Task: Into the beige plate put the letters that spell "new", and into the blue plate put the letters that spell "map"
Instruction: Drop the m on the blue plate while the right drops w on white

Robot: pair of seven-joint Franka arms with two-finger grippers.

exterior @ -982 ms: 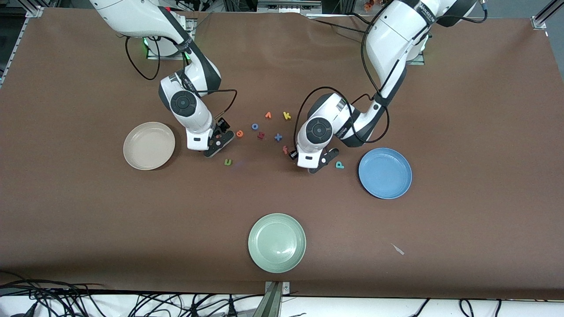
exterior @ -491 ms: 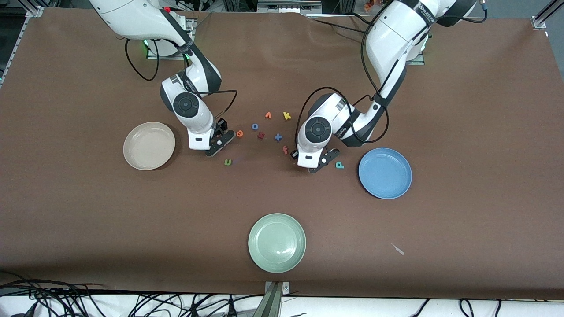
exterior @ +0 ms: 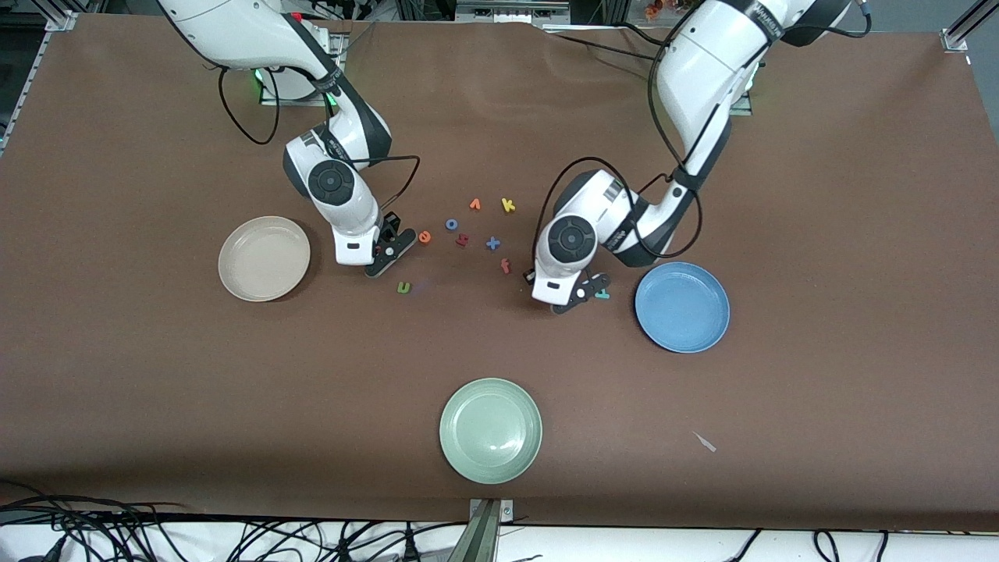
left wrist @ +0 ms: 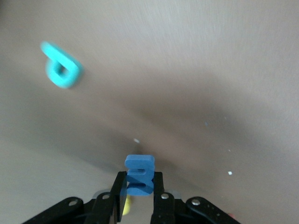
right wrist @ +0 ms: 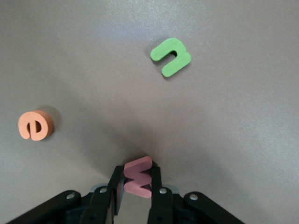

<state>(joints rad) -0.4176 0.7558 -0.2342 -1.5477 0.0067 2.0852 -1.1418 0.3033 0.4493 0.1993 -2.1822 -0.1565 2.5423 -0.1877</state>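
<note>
Pink w (right wrist: 138,177) sits clamped in the right gripper (right wrist: 138,183), blue m (left wrist: 139,175) in the left gripper (left wrist: 138,184), seen only by wrist views.

Even bright light; left wrist view motion-blurred.

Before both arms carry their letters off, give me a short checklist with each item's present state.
1. Left gripper shut on the blue m: ok.
2. Right gripper shut on the pink w: ok.
3. Blue plate bare, beside the left gripper: ok.
4. Beige plate bare, beside the right gripper: ok.
5. Green n, orange e and teal p lie apart from the held letters: ok.
6. Yellow a's whereabouts: cannot tell.
</note>
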